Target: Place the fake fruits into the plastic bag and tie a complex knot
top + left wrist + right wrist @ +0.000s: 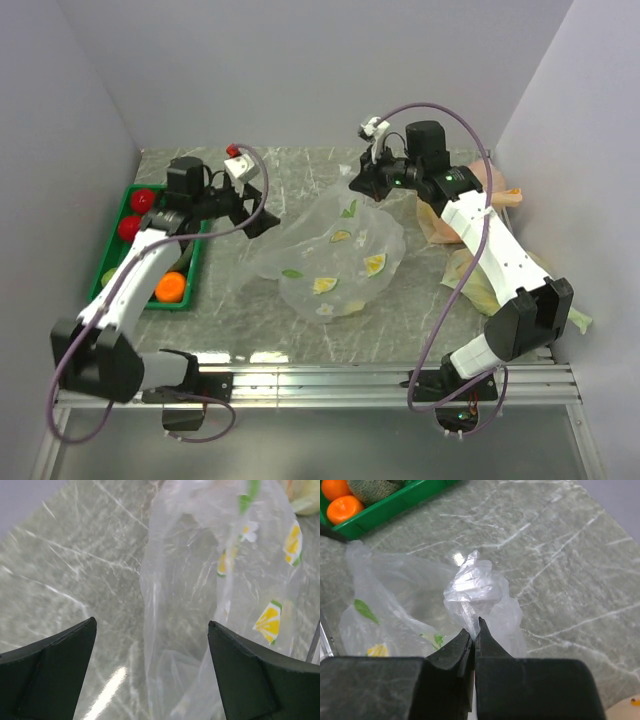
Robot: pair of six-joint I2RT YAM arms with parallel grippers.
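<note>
Grey-green marbled tabletop [300, 170], walled in pale lilac on three sides. At its centre hangs the plastic bag [335, 260], clear and crinkled with lemon-slice prints, held up by the right gripper. Its long axis runs from a bunched peak at the far side toward the near edge. The right gripper [476, 630] has that peak pinched, jaws closed tight on the twisted film. The left gripper [151, 625] hangs just left of the bag, jaws spread wide and holding nothing; its wrist view shows the bag's left edge straight ahead between the fingers. That loose edge, lying to the left gripper's right, looks like the likely next grasp. Further left, a green tray [150, 305] holds the fake fruits [170, 288], red, orange and green, none bagged yet. Bare marble separates tray and bag, leaving room to move. The right side is crowded by an orange-tinted bag [500, 190] and a pale green bag [470, 275] near the wall.
</note>
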